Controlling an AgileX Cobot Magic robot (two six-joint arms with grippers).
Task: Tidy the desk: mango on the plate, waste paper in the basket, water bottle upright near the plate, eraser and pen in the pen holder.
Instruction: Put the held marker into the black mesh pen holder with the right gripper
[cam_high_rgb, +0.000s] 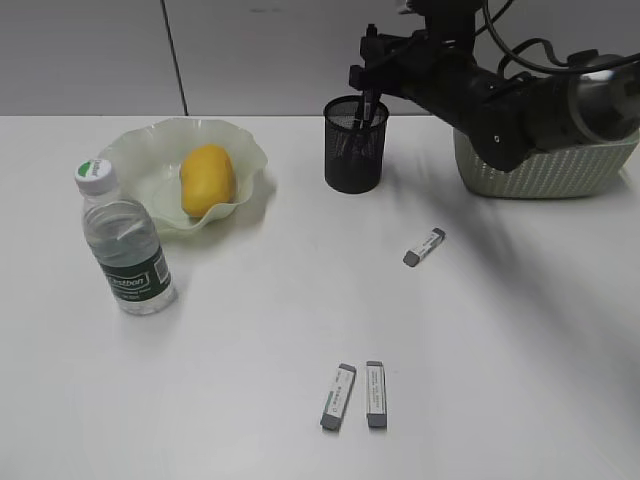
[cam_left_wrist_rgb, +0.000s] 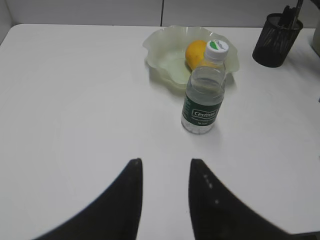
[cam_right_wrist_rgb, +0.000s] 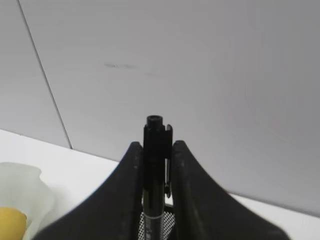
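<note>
Pen (cam_right_wrist_rgb: 154, 165) upright above pen holder (cam_high_rgb: 355, 145) rim

The desk (cam_high_rgb: 250, 330) bears plate (cam_high_rgb: 140, 160), water bottle (cam_high_rgb: 125, 250), pen holder (cam_high_rgb: 355, 145), basket (cam_high_rgb: 560, 170), three erasers (cam_high_rgb: 375, 393).

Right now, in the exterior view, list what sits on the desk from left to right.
Bottle → mango on the plate → two erasers side by side → pen holder → lone eraser → basket.
</note>
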